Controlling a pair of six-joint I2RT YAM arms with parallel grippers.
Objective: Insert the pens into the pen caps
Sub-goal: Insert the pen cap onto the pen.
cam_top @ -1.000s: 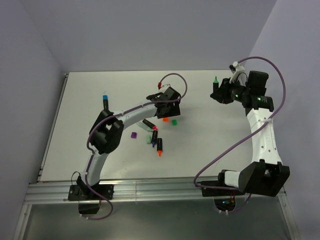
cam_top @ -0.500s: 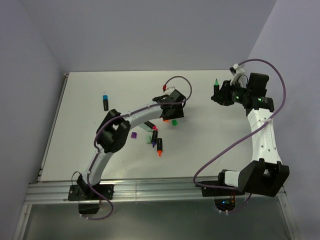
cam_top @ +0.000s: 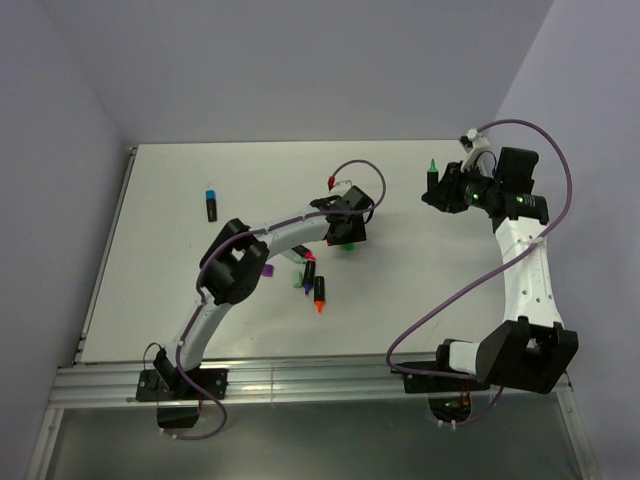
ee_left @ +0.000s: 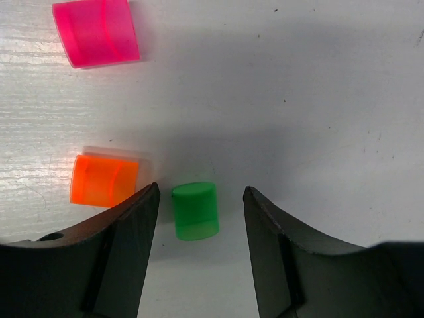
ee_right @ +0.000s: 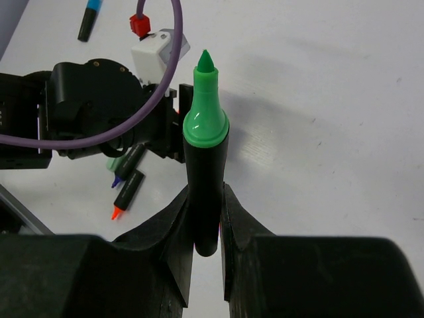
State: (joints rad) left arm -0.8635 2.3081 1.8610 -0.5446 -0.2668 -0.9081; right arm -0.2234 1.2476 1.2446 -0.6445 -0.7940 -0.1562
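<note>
Two arms shared the job. Over the previous second the left pincer [ee_left: 201, 191] had dropped toward the tabletop [ee_left: 331, 99] and its jaws had narrowed. They now stood partly open on either side of the green cap [ee_left: 195, 211], with a gap showing on each side and nothing gripped. The orange cap [ee_left: 104, 180] lay just outside the left jaw, and the pink cap [ee_left: 97, 32] lay farther off.

That placed the matching cap a closing stroke away from being picked up, likely the last step before mating it with its pen. The orange cap's nearness looked the likeliest thing to snag.

The right pincer [ee_right: 207, 218] hung above the tabletop's far right side, clamped tight on the black barrel of the green pen [ee_right: 205, 152]. The pen's long axis ran crosswise to the fingers. The green tip pointed upward and, in the overhead view, seemed to stand roughly upright.

The green cap's long axis lay roughly along the channel between the jaws. Which end was open could not be told.
</note>
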